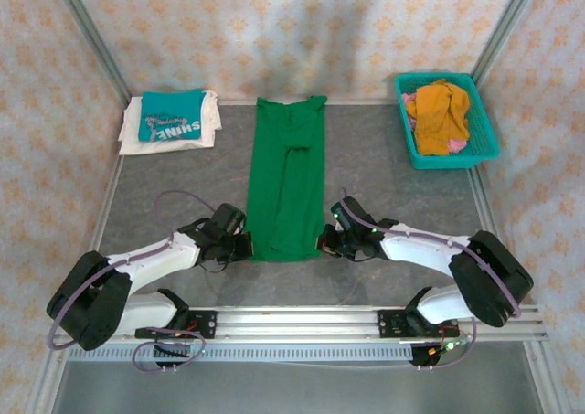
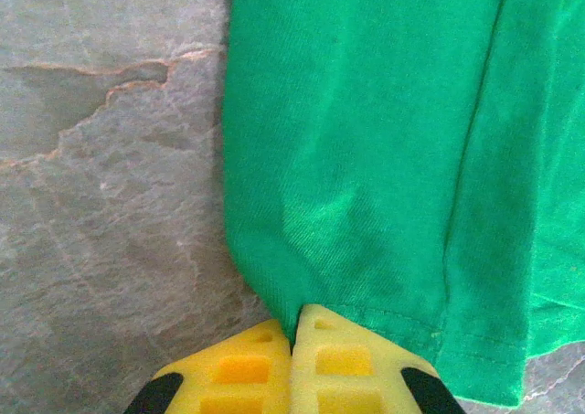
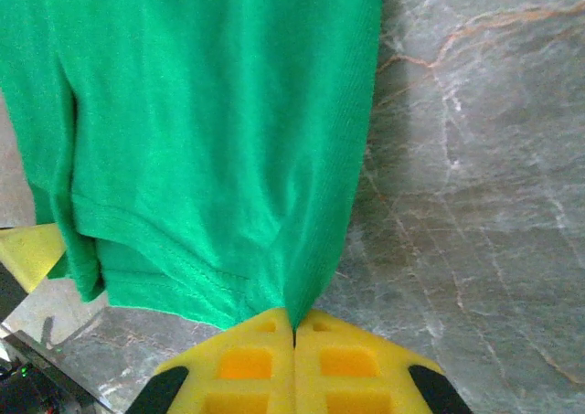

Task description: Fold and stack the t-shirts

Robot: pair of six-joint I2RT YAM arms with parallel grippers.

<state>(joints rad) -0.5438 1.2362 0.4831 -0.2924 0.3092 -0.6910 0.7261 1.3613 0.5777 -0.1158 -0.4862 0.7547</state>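
1. Surroundings: a teal basket (image 1: 454, 162) in the far-right corner holds orange cloth (image 1: 437, 112), well apart from both arms. In the far-left corner, the teal t-shirt (image 1: 171, 115) with white lettering lies folded on the white t-shirt (image 1: 130, 138).
2. The table (image 1: 393, 185) is grey, matte and veined like stone.
3. The green t-shirt (image 1: 288, 181) is soft knit, folded into a long narrow strip at table centre, with its stitched hem nearest the arms.
4. The left gripper (image 2: 292, 327) has its yellow fingers pressed together, pinching the near-left hem corner.
5. The right gripper (image 3: 293, 327) likewise pinches the near-right hem corner.
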